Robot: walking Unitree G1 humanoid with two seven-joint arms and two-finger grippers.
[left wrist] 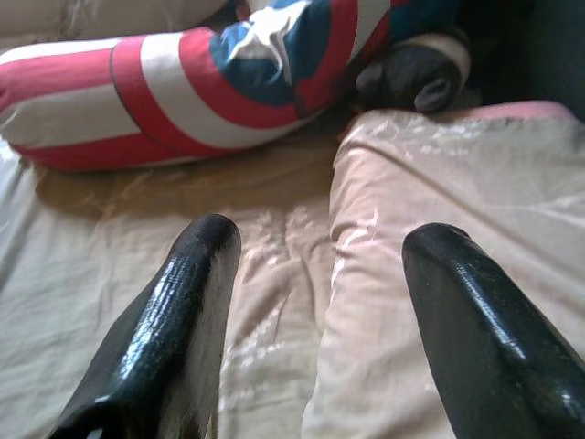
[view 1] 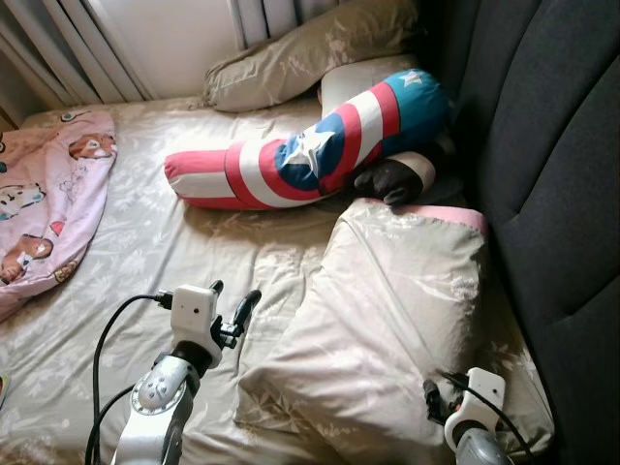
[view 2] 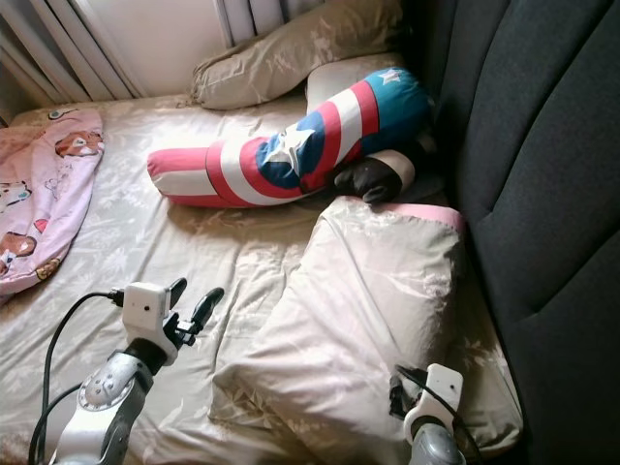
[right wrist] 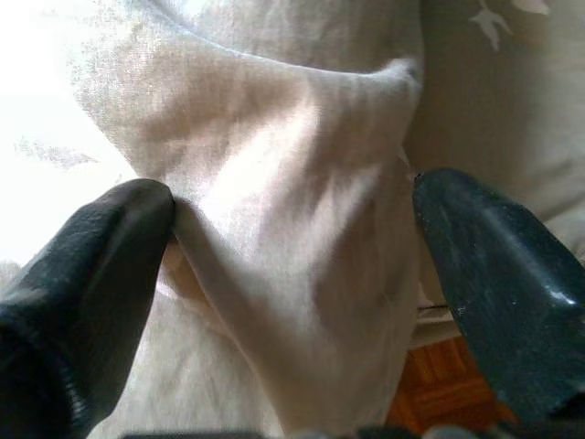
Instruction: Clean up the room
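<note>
A large beige pillow (view 1: 387, 310) with a pink far edge lies on the bed's beige sheet (view 1: 194, 247), beside the dark headboard. My left gripper (view 1: 235, 293) hovers open over the sheet just left of the pillow; in the left wrist view the pillow's edge (left wrist: 439, 183) lies ahead between its fingers (left wrist: 183, 302). My right gripper (view 1: 433, 395) is at the pillow's near right corner. It is open, and a fold of pillow fabric (right wrist: 292, 183) sits between its fingers (right wrist: 101, 274), touching one of them.
A red, white and blue star bolster (view 1: 291, 160) lies across the bed behind the pillow, with a dark plush item (view 1: 392, 179) under its end. Another beige pillow (view 1: 300, 53) lies at the back, a pink cartoon blanket (view 1: 39, 203) at left. The padded headboard (view 1: 552, 145) walls the right side.
</note>
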